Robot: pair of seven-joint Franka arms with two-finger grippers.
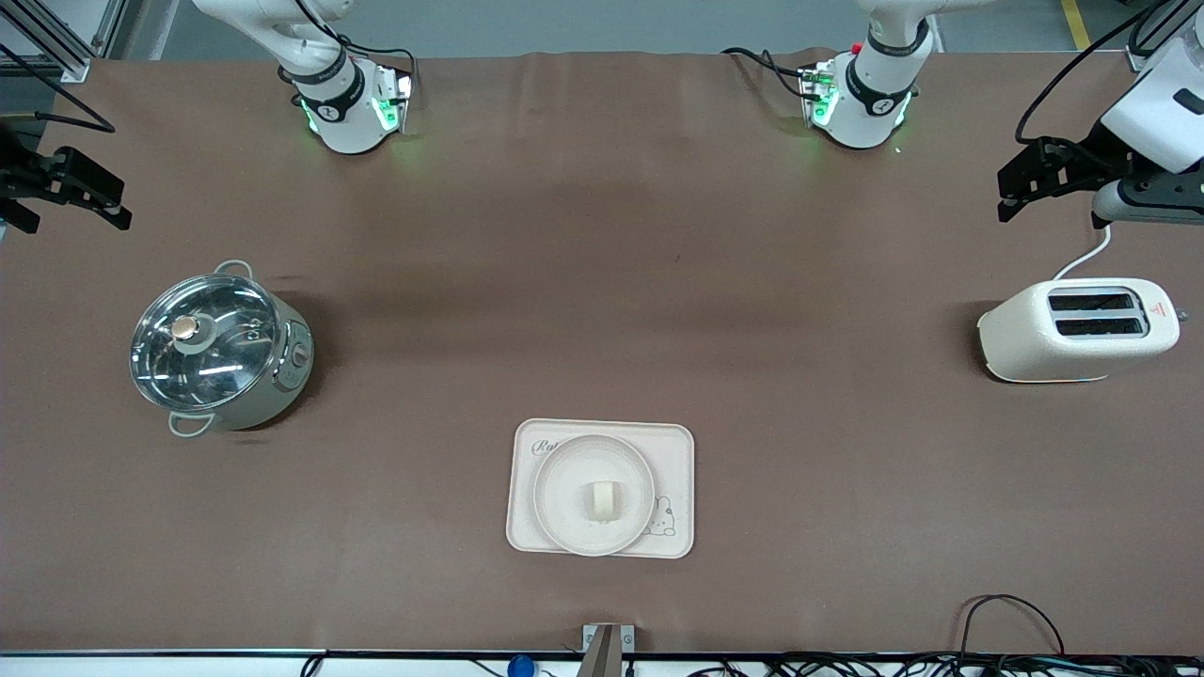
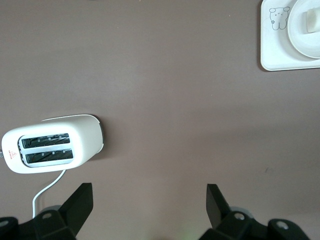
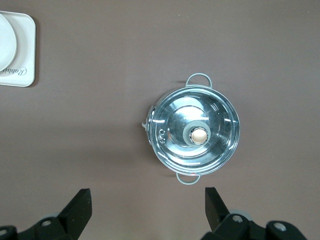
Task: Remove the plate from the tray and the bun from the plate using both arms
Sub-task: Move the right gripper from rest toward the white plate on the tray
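The cream rectangular tray (image 1: 673, 451) lies near the table's front edge, midway between the two ends. The round plate (image 1: 562, 475) sits on it, covering part of the "Rabbit" script. The small pale bun (image 1: 603, 499) sits in the middle of the plate. My left gripper (image 1: 1011, 196) hangs open and empty above the table beside the toaster, far from the tray. My right gripper (image 1: 71, 214) hangs open and empty at the other end, by the pot. The left wrist view shows the tray (image 2: 274, 47), plate (image 2: 302, 44) and bun (image 2: 311, 21) far from the open left gripper (image 2: 149, 200). The right wrist view shows a tray corner (image 3: 25, 52) and the plate's edge (image 3: 5, 45), far from the open right gripper (image 3: 148, 202).
A white two-slot toaster (image 1: 1077, 329) with a cord stands toward the left arm's end; it also shows in the left wrist view (image 2: 52, 145). A steel pot with a glass lid (image 1: 218, 350) stands toward the right arm's end and shows in the right wrist view (image 3: 195, 131). Cables run along the front edge.
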